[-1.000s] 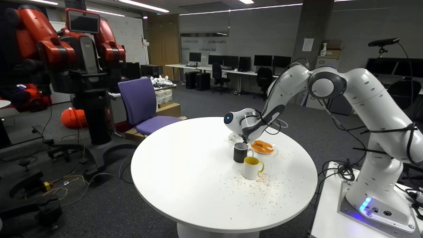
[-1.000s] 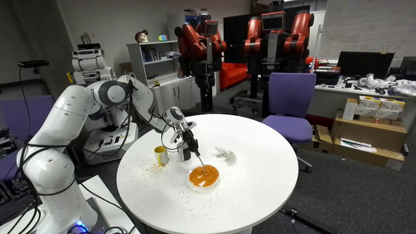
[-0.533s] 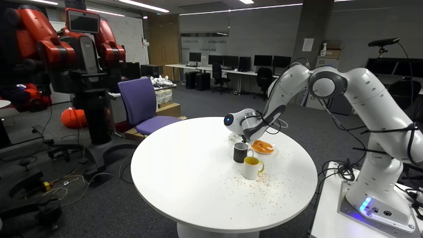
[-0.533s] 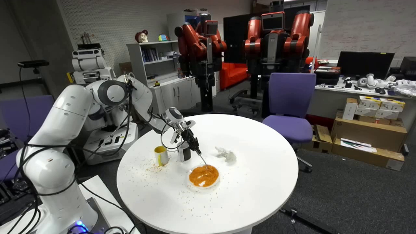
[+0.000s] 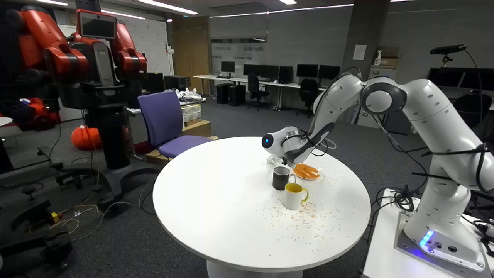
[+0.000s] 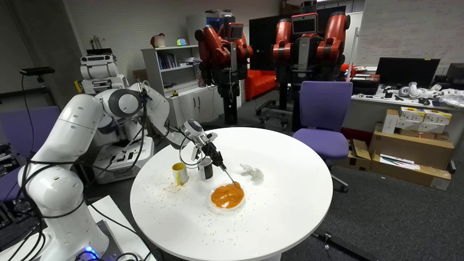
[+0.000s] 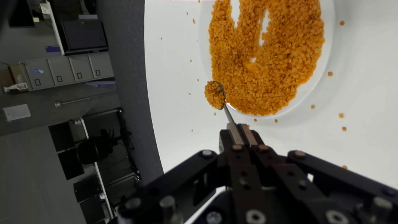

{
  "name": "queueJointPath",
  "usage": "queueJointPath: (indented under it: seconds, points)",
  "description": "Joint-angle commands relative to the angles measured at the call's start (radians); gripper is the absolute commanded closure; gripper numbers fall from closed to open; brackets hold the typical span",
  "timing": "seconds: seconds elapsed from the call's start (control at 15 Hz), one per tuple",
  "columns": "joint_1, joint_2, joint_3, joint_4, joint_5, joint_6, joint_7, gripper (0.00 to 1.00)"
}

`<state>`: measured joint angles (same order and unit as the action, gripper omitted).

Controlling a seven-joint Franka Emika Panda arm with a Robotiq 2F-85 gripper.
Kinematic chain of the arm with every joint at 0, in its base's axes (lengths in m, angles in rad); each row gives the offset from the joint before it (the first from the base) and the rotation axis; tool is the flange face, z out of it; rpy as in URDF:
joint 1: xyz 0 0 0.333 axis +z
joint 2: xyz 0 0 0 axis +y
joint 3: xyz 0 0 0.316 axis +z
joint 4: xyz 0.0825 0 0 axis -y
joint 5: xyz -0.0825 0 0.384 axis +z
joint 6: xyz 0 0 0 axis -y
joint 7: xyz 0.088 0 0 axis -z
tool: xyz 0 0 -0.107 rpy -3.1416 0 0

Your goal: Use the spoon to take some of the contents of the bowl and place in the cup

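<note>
Standing toward the left edge of the round white table [image 6: 290,217] in an exterior view is a yellow-lined white mug [image 6: 182,175] with a yellow handle, orange specks [image 6: 173,187] about its base. Just right of it I have a dark mug [image 6: 208,173] with a pale handle. Next comes my black two-fingered gripper [image 7: 241,133], its tips pinched on the handle of a slim metal spoon [image 7: 229,114]. In the wrist view the spoon's head carries a heap of flat orange grains [image 7: 214,95], at the rim of a shallow, round white bowl [image 7: 328,34]; whether it touches, I can't tell. That bowl, mostly covered in the same grains, sits well in from the table's edge, with more orange specks between it and the near edge. Rightmost I see a crumpled, translucent wrap [image 6: 256,175].
</note>
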<state>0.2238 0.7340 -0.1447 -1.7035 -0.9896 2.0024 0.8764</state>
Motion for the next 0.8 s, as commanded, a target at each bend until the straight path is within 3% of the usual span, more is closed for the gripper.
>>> queueJointPath:
  seconds: [0.0, 0.73]
  points:
    - [0.003, -0.073, 0.013, -0.066, -0.059, -0.030, 0.059, 0.99]
    - [-0.005, -0.106, 0.054, -0.074, -0.154, -0.113, 0.141, 0.99]
